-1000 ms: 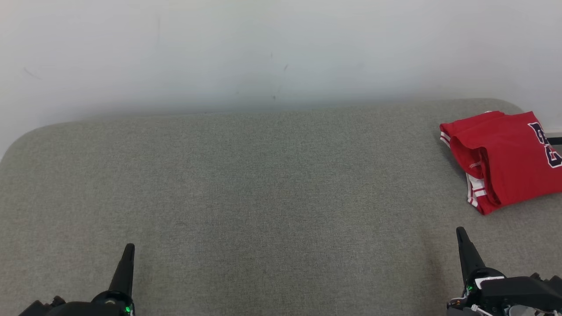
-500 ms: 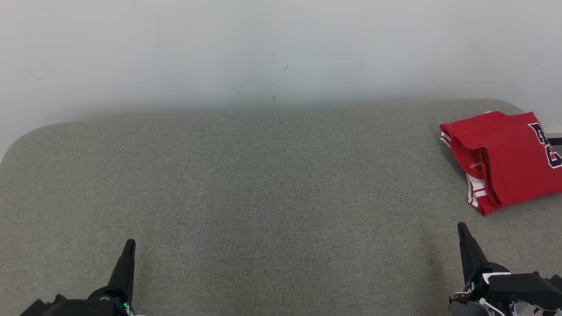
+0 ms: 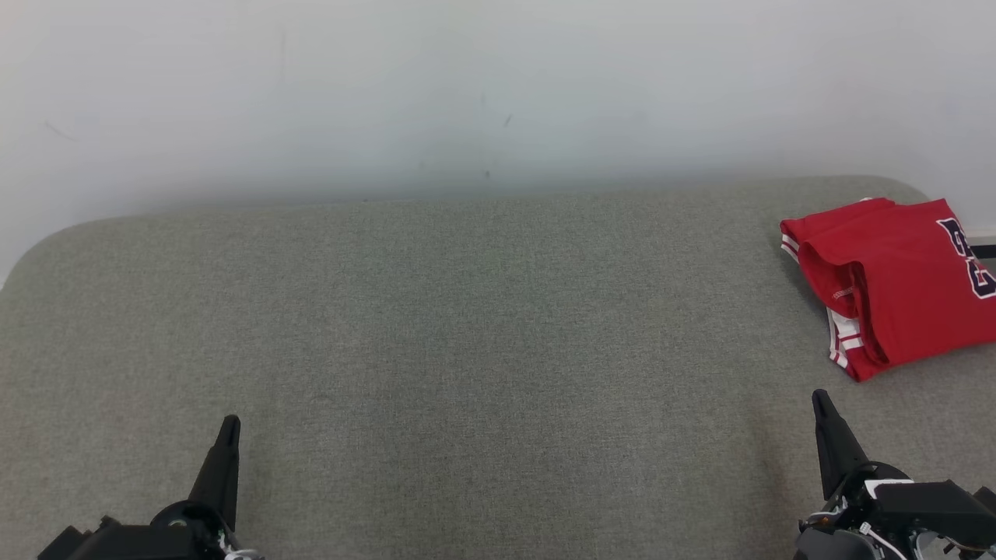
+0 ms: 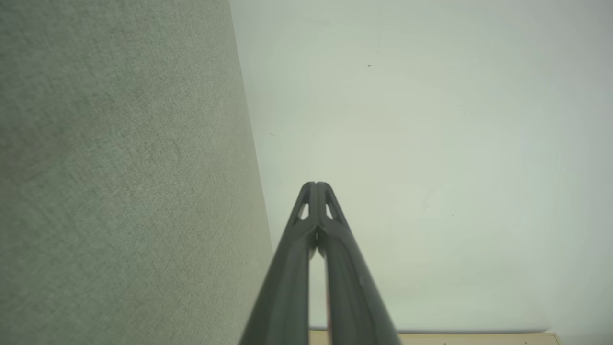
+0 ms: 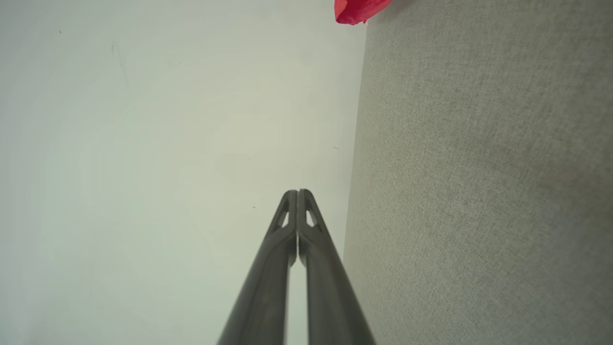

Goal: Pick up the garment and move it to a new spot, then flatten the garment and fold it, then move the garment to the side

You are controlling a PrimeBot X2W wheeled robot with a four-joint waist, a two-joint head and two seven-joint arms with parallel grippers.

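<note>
Two tools: L tool [image 3: 227,435] at lower left and R tool [image 3: 822,408] at lower right of head view, low over the counter's [image 3: 482,334] near side, well apart.
L tool state: narrow; fingers seen pressed tip to tip in L wrist view [image 4: 316,188], nothing held.
R tool state: narrow as well; tips met in R wrist view [image 5: 298,194], nothing held.
Garment: red jersey [image 3: 895,284] w/ white stripe trim and dark lettering.
Garment position: far right of counter, towards the back, its right part cut off by the head view's edge. A red corner [image 5: 357,9] is caught at the top of R wrist view.
Garment shape: laid as a compact folded stack, layers visible along its left edge, edges slightly uneven.
Contact: none; jersey is near R tool but apart from it.
Counter: grey fabric cover, rounded corners, set against a pale wall [image 3: 467,93].
Done (judged): pick-up, flattening, folding and the move to the side appear finished, since the jersey lies folded at the side and is not gripped.
Left (judged): little or nothing; at most a tidy of the uneven edge.
Unchecked: right side of jersey and any overhang, as it is out of frame.
</note>
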